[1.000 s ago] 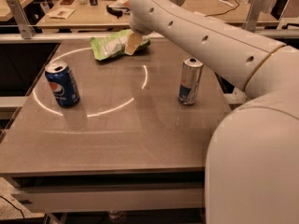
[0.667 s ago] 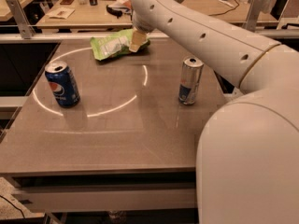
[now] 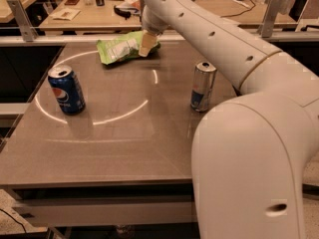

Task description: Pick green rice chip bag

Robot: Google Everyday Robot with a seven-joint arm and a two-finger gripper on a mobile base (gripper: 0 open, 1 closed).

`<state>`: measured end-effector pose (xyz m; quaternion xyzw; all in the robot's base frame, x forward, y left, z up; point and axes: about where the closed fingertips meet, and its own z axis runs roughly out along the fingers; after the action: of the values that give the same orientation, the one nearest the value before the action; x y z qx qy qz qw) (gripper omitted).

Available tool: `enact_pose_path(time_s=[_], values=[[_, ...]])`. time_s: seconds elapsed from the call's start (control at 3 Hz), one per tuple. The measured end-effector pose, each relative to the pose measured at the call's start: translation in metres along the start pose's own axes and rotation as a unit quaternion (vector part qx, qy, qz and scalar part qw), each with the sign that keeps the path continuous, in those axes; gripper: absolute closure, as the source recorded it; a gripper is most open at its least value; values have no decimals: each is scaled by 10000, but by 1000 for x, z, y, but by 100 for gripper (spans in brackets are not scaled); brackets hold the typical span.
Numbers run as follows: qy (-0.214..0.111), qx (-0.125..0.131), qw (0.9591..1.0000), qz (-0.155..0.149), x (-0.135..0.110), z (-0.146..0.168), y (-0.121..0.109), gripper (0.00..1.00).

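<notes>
Pepsi can (image 3: 66,89) left | silver-blue can (image 3: 203,86) right | both upright on table (image 3: 124,143)

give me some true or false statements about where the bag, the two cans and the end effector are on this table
1. The green rice chip bag lies on the far part of the table. True.
2. The blue Pepsi can and the slim silver can both stand nearer the camera than the bag. True.
3. The end effector hangs over the blue Pepsi can. False: it is at the bag's right end as pictured, away from both cans.
4. The slim silver can lies on its side. False: it stands upright.
</notes>
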<state>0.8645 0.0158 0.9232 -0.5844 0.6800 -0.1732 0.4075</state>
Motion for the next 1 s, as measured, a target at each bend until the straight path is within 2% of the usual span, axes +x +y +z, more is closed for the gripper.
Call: enact_pose_path(time_s=[0.33,0.67,1.0], values=[[-239,-451,9985,-221,-9,5,4,0],[-368,-739,9961,-300,-14,8,2,0],[-280,-1030,9940,-220,-16,14,6,0]])
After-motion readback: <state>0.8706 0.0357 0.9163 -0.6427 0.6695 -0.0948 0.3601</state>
